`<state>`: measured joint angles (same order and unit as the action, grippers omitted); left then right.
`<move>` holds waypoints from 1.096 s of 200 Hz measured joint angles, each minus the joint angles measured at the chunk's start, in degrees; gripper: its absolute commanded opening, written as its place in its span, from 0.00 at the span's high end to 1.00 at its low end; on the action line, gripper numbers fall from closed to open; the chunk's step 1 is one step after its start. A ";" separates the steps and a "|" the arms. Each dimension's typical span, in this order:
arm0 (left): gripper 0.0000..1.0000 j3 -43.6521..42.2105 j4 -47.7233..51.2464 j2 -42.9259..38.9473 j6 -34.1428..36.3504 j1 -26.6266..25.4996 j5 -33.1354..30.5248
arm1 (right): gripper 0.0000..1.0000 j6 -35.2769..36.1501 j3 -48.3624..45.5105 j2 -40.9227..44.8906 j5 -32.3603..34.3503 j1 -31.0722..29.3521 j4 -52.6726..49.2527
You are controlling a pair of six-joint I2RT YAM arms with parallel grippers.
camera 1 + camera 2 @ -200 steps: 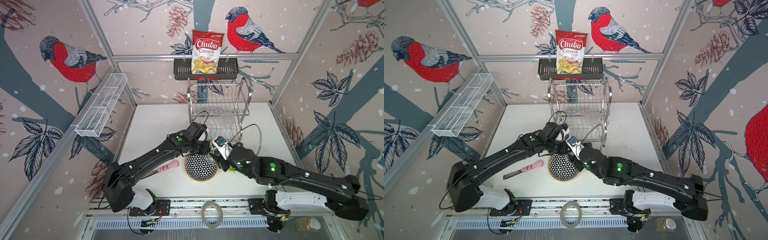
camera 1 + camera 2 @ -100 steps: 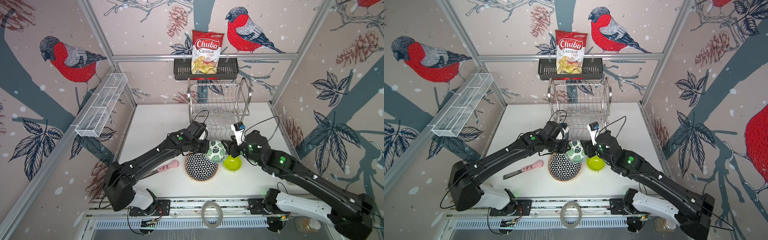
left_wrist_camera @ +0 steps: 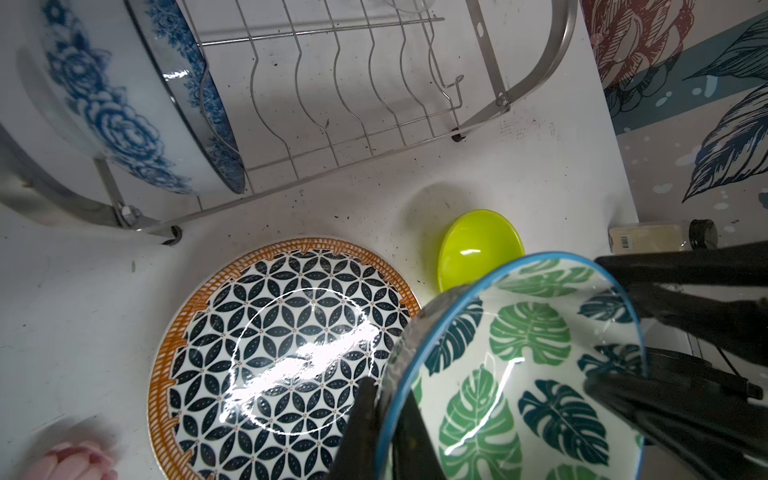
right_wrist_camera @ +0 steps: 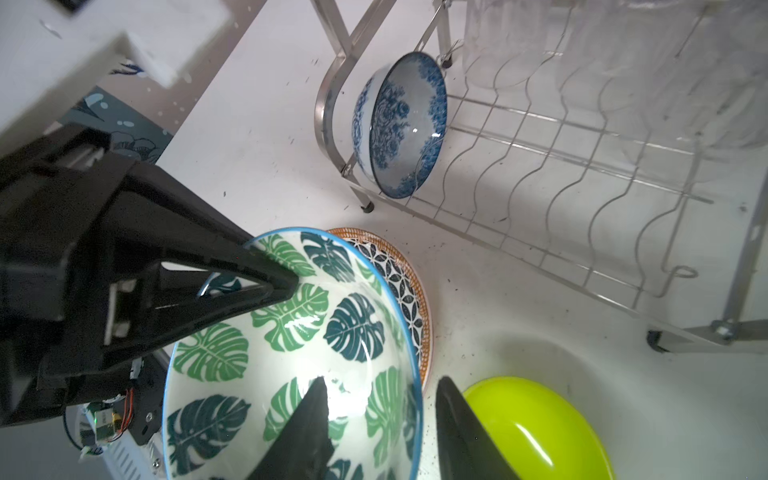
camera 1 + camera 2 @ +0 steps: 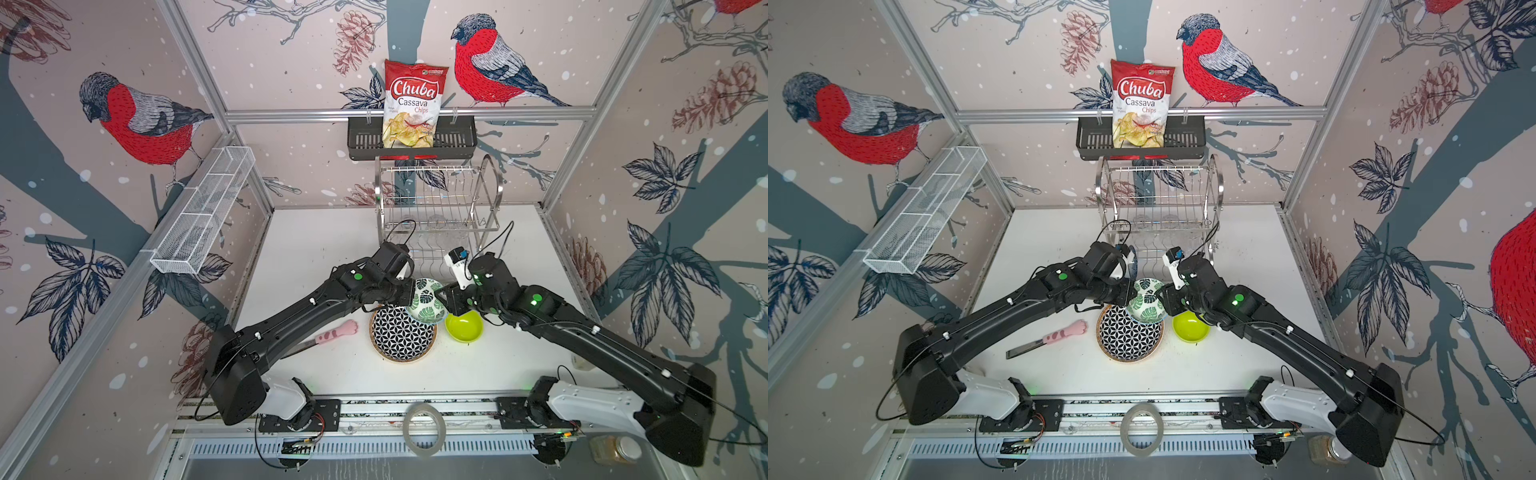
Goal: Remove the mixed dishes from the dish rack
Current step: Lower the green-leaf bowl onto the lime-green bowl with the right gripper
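My left gripper (image 3: 386, 390) is shut on the rim of the green-leaf bowl (image 3: 528, 365), which hangs tilted over the geometric plate (image 5: 401, 336). My right gripper (image 4: 382, 384) straddles the opposite rim of this bowl (image 4: 291, 332), one finger inside and one outside. Its jaws are open, with a gap to the rim. In both top views the two grippers (image 5: 409, 293) (image 5: 446, 297) meet at the bowl (image 5: 1146, 301). A lime bowl (image 5: 464, 326) sits on the table beside the plate. The blue-floral bowl (image 4: 399, 124) stands on edge in the dish rack (image 5: 436, 208). Clear glasses (image 4: 519, 41) stand in the rack too.
A pink cat-paw utensil (image 5: 336, 334) lies left of the plate. A black basket (image 5: 365, 139) with a chips bag hangs above the rack. A white mesh basket (image 5: 203, 216) lines the left wall. A tape roll (image 5: 424, 428) and a jar (image 5: 615, 449) sit at the front edge.
My right gripper drew back off the lime bowl, swung to the green-leaf bowl's far rim and narrowed its jaws around it. The left gripper kept hold of the bowl, nearly still.
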<state>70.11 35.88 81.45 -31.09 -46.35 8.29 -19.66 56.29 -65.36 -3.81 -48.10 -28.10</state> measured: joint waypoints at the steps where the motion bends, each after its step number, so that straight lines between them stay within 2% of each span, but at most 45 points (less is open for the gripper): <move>1: 1.00 0.00 0.00 0.00 0.02 0.00 -0.02 | 0.61 -0.02 0.00 -0.07 -0.07 0.00 0.00; 40: 1.00 0.20 0.96 0.00 0.31 0.00 -0.81 | 0.72 -1.44 0.26 -2.69 -2.69 0.26 0.02; 81: 1.00 0.76 3.23 0.04 1.29 0.02 -1.22 | 0.98 -2.99 2.08 -5.66 -2.62 0.68 -1.16; 107: 0.98 0.74 3.82 -0.11 1.57 0.00 -1.36 | 1.00 -2.82 2.27 -6.05 -3.15 0.68 -1.53; 126: 0.91 0.52 3.96 -0.70 1.55 0.00 -1.77 | 1.00 -2.80 2.08 -5.99 -3.50 0.66 -0.96; 145: 0.71 0.46 3.72 -0.83 1.27 0.00 -1.77 | 1.00 -3.17 1.46 -5.49 -3.80 0.63 -0.66; 180: 0.50 0.52 0.37 -1.25 0.92 0.00 -0.98 | 1.00 -3.26 -0.55 -3.45 -4.81 0.55 -0.79; 219: 0.43 -0.46 -1.79 -4.87 0.83 0.00 -2.49 | 1.00 -4.33 -5.16 1.09 -4.33 3.23 -1.44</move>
<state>69.65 34.09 76.58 -30.26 -46.35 5.80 -23.99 51.13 -64.27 -8.14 -44.86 -29.54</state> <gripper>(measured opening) 0.564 0.090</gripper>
